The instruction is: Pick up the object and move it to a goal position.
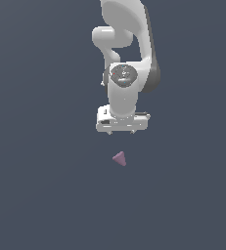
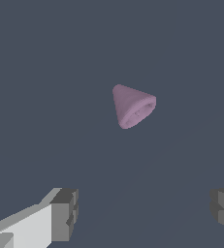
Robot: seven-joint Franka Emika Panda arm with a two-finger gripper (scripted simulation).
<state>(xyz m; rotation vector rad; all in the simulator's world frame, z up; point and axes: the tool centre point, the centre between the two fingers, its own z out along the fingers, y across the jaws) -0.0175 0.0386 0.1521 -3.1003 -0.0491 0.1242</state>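
The object [image 1: 119,158] is a tiny mauve-pink cone lying on its side on the dark grey floor. It sits just below the white hand in the exterior view. In the wrist view the object [image 2: 133,106] shows its pointed tip and hollow-looking round base, apart from both fingers. My gripper [image 1: 121,132] hangs above the cone, open, with nothing between its fingers. Two grey fingertips [image 2: 65,214] stand wide apart at the picture's edge, and the gripper [image 2: 145,210] has a bare gap between them.
The white arm [image 1: 126,49] rises behind the hand in the exterior view. A plain dark grey floor [image 1: 36,195] surrounds the cone on all sides.
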